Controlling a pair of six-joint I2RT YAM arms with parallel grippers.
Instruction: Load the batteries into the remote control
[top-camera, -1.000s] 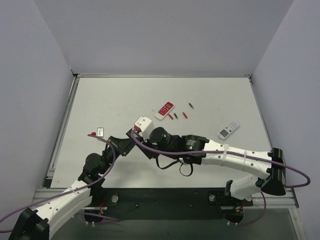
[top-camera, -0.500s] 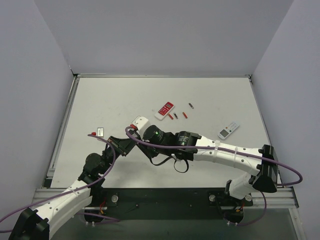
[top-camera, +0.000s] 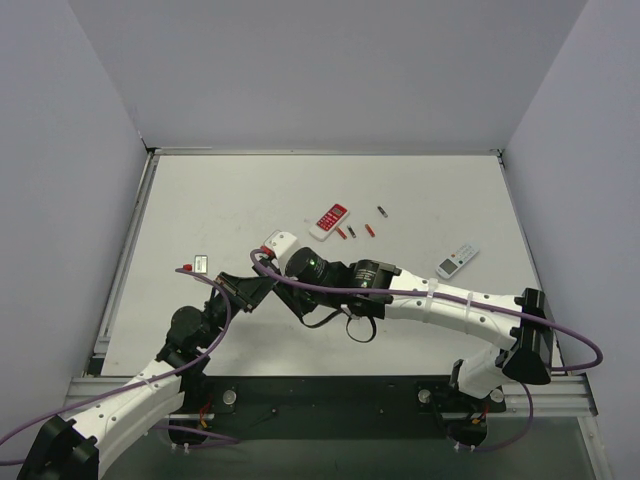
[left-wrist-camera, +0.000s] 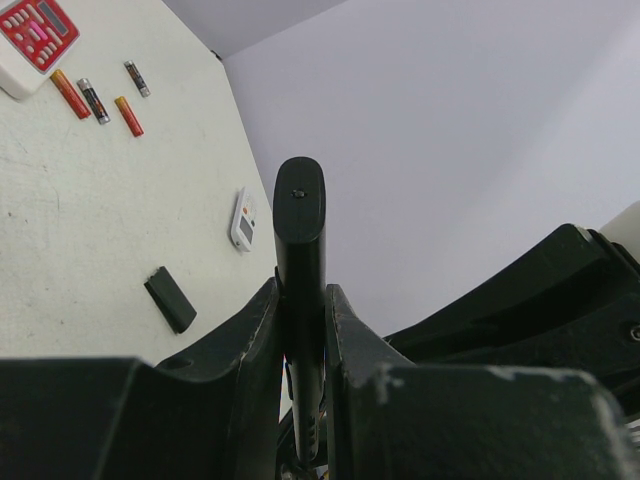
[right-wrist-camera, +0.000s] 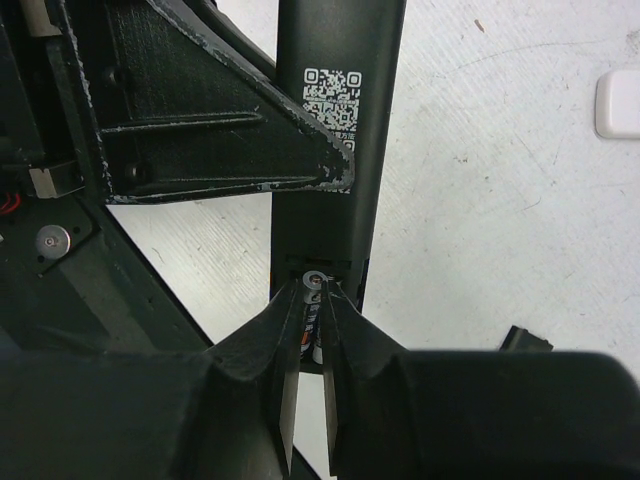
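My left gripper (left-wrist-camera: 300, 300) is shut on the long black remote control (left-wrist-camera: 300, 230) and holds it on edge above the table; the remote's back with a QR label shows in the right wrist view (right-wrist-camera: 335, 130). My right gripper (right-wrist-camera: 312, 300) is shut on a battery (right-wrist-camera: 313, 283), whose end sits at the open battery compartment at the remote's near end. A second battery seems to lie in the compartment. In the top view both grippers meet at the left middle, left (top-camera: 245, 290) and right (top-camera: 270, 265). Several loose batteries (top-camera: 351, 232) lie on the table, also in the left wrist view (left-wrist-camera: 93, 100).
A red-and-white remote (top-camera: 328, 220) lies beside the loose batteries. A small white-grey remote (top-camera: 456, 260) lies to the right. A black battery cover (left-wrist-camera: 170, 299) lies on the table.
My right wrist has moved a little left and closer to the left gripper and the remote. The left arm has stayed still.
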